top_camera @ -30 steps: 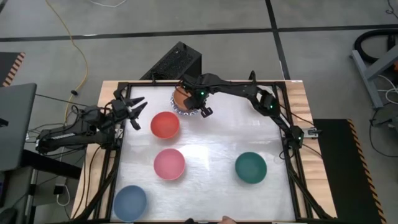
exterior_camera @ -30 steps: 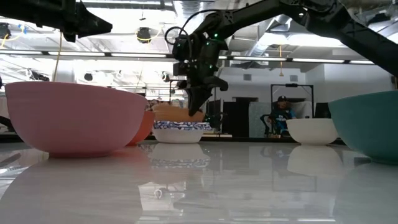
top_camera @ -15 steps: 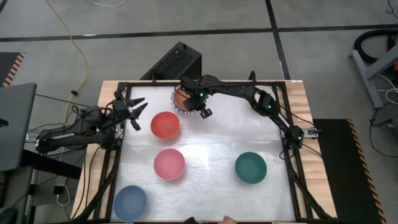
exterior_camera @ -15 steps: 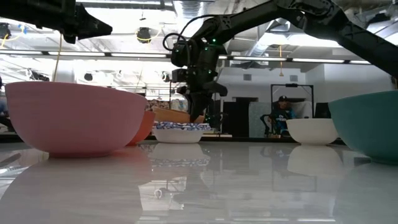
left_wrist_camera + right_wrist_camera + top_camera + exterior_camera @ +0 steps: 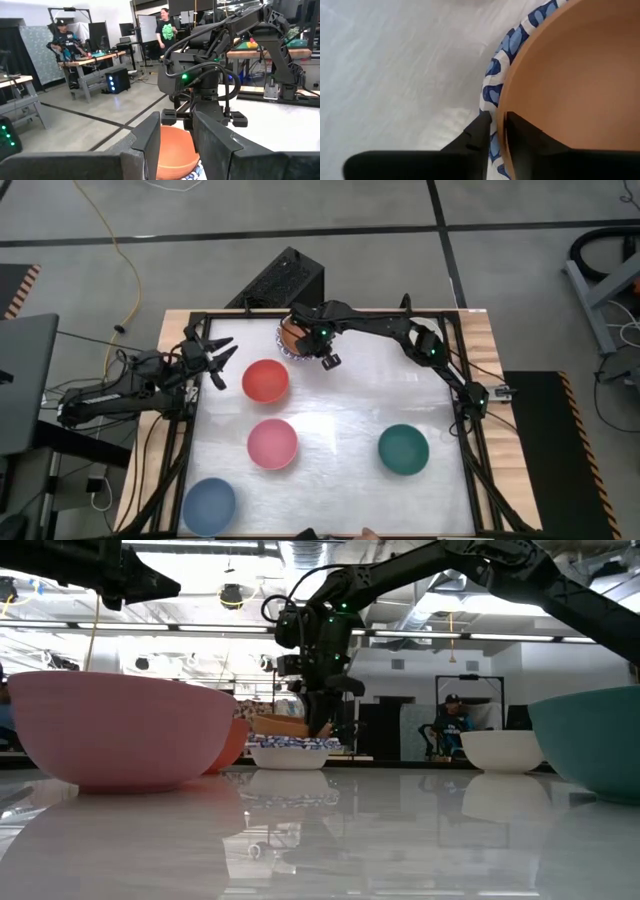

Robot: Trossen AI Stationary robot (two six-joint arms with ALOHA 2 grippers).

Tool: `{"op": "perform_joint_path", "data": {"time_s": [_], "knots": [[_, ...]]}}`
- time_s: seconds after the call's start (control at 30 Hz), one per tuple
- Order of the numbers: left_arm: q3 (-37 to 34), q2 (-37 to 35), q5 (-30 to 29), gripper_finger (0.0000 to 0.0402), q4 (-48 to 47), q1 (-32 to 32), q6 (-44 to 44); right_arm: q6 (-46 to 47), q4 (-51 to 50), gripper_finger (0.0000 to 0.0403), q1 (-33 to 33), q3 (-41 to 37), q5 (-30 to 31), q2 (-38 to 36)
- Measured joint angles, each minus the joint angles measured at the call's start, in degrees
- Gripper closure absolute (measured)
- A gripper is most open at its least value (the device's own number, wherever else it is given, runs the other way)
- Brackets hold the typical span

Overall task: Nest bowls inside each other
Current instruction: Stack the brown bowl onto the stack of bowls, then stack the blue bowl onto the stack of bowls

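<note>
My right gripper (image 5: 494, 131) is easing its jaws apart now, one finger each side of the plain orange bowl's (image 5: 560, 85) rim, barely gapped. So I judge the orange bowl delivered, seated inside the white blue-patterned bowl (image 5: 288, 751) at the table's far edge. Left gripper (image 5: 215, 356) waits part-open beyond the round red bowl (image 5: 265, 381).

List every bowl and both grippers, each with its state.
Orange bowl: nested in patterned bowl.
Red bowl: alone, upright.
Pink bowl: alone, upright.
Blue bowl: alone.
Green bowl: alone.
Right gripper: jaws astride orange rim.
Left gripper: open, idle.
</note>
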Motion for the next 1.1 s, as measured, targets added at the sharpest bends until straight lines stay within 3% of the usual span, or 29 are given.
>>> {"op": "perform_joint_path", "data": {"time_s": [0.4,0.77,1.1], "knots": [[0.0,0.0,0.0,0.0294,-1.4,0.0,-0.9,0.0,-1.9,0.0242,0.2,2.1,0.0,-0.1],[0.0,0.0,0.1,0.0294,-1.7,0.0,-1.6,1.9,-7.3,0.0237,-0.1,8.4,0.2,-0.1],[0.0,0.0,0.2,0.0294,-1.8,0.0,-2.3,11.2,-16.6,0.0239,-4.0,8.3,2.5,-2.1]]}}
